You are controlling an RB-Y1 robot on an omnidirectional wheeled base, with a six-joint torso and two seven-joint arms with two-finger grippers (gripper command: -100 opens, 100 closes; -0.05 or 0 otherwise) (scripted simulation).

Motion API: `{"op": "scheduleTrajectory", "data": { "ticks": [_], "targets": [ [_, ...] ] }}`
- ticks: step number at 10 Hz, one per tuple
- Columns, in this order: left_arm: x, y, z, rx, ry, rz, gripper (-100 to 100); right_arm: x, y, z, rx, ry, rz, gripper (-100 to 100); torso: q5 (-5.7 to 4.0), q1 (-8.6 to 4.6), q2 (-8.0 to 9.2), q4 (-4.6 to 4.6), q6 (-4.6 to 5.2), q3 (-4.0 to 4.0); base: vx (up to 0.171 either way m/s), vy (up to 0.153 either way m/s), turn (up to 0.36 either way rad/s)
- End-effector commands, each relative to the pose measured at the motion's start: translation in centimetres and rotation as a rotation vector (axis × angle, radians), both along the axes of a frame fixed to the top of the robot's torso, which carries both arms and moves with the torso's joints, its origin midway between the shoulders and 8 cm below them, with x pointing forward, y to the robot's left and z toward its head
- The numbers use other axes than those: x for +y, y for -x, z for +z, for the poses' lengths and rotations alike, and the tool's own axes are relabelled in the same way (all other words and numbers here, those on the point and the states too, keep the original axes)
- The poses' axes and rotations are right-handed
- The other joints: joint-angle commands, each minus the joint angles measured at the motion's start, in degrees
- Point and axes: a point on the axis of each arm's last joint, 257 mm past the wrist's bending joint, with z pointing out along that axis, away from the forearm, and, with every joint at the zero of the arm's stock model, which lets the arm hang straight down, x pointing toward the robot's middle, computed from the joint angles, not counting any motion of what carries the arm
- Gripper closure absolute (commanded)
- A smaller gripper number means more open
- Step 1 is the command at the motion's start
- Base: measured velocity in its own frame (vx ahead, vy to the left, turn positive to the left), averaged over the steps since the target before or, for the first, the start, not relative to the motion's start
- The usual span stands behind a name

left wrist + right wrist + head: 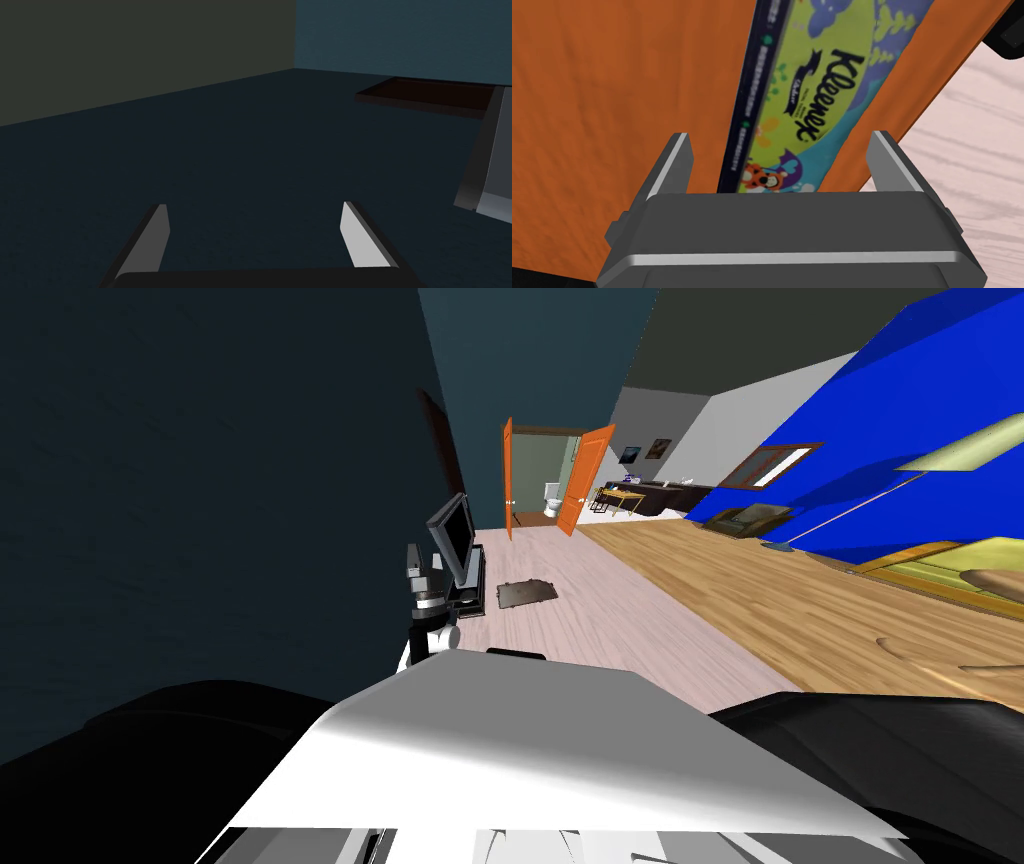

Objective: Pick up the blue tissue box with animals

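Orange surface [612, 100]: flat support under the tissue box [812, 75]; its edge meets the pale plank floor [972, 125] just beyond one finger of the right gripper [779, 135].
Box position: blue, green and purple print with a cartoon tiger. The box runs lengthwise away from the right gripper, and its near end lies between the fingers, close to the dark gripper body.
Right gripper state: fingers spread wide, gripping nothing, with a gap on either side of the box.
Left gripper [255, 210]: fingers spread and empty; its arm sits just left of centre in the head view, taking no part.
Step in hand: judged to be the final alignment before closing.
Procedure: keep the box centred between the fingers, then close evenly on its two long sides.
Depth: how far down the box sides the fingers reach cannot be read from this angle; confirm it before closing.
Risk: closing off-centre may slide the box toward the surface edge, and a hard squeeze may buckle thin walls.
Lift: raise straight up, without tilt.
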Motion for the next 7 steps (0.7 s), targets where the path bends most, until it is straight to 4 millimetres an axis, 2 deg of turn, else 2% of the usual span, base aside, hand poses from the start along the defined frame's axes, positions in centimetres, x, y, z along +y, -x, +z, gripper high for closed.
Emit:
{"op": "scheduleTrajectory", "data": {
  "ticks": [1,2,6,7],
  "targets": [
    [0.0,0.0,0.0,0.0,0.0,0.0,0,0.0,0.0,0.0,0.0,0.0,0.0,-100,0.0,0.0,0.0,0.0,0.0,0.0,-0.056,0.019,0.06],
    [0.01,0.01,-0.01,0.0,0.0,0.0,0,0.11,0.0,-0.02,0.004,-0.001,-0.004,100,-0.05,-0.19,-0.29,-0.06,0.06,-0.16,-0.01,0.007,-0.009],
    [0.02,0.01,-0.01,0.0,0.0,0.0,0,0.18,-0.14,-0.06,-0.001,-0.002,-0.006,100,-0.11,-0.38,-0.56,-0.16,0.03,-0.34,0.0,0.0,0.0],
    [0.02,0.01,-0.01,0.0,0.0,0.0,0,0.17,-0.13,-0.06,0.0,-0.002,-0.006,0,-0.11,-0.39,-0.56,-0.16,0.04,-0.34,0.0,0.0,0.0]
  ]
}}
